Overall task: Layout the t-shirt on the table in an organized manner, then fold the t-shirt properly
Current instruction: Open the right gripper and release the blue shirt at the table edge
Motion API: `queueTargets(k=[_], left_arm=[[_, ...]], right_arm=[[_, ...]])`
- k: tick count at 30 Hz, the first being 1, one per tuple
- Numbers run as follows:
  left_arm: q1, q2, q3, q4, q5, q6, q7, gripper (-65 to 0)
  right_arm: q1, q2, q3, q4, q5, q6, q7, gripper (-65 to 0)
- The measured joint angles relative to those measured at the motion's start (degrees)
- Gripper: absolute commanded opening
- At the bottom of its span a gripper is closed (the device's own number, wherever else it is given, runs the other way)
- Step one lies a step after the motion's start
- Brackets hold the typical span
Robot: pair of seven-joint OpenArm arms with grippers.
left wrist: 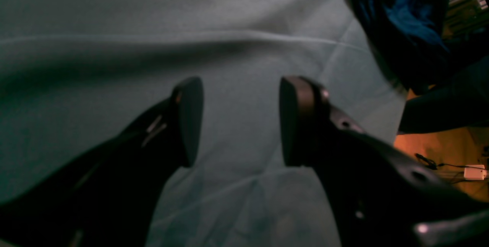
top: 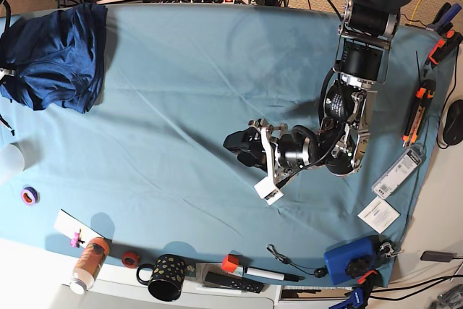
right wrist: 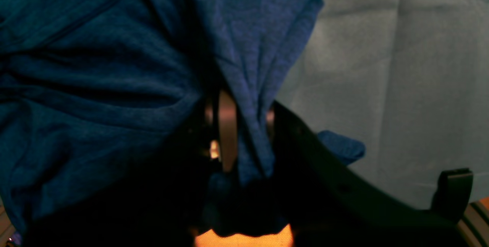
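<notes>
Fabric fills most of the right wrist view: the t-shirt (right wrist: 95, 86), dark navy and heavily bunched, hangs in folds over the right gripper (right wrist: 244, 140), whose jaws are clamped on a gathered pleat of the cloth, with one pale pad visible beside the pinched fold and a small corner of cloth poking out past the far finger. In the base view the t-shirt (top: 54, 56) is a crumpled heap at the far left corner of the table (top: 181, 92), partly draped over the table's edge; only small parts of the right arm can be made out there, at the left edge of the frame by the cloth. The left gripper (top: 242, 146) sits well apart from the garment, near the middle of the table and a little toward the right side of the base view, its arm bent and reaching leftward above the teal cover. From the left wrist camera the left gripper (left wrist: 240, 121) has its two dark fingers about half open with only bare, creased teal cover between them, grasping nothing, while the t-shirt (left wrist: 401, 21) shows as a dark blue mass at the upper right corner, far from the fingertips.
</notes>
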Motion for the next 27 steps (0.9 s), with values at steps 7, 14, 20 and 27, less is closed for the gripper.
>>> queueTargets(k=[7,14,20,27], left_arm=[[0.0,0.0,0.0,0.0,0.0,0.0,0.0,-33.0],[0.0,0.0,0.0,0.0,0.0,0.0,0.0,-33.0],[0.0,0.0,0.0,0.0,0.0,0.0,0.0,-33.0],[0.0,0.0,0.0,-0.02,0.22,-0.94,0.0,-33.0]], right_arm=[[0.0,-0.02,0.0,0.0,0.0,-1.49,0.0,-45.7],[0.0,0.0,0.0,0.0,-0.26,-2.58,0.66,-27.7],[0.2,0.0,0.0,0.0,-0.55,-2.58,5.75,-27.7],[9.01,0.33,0.07,-0.11,-7.1,-4.2,9.55,-27.7]])
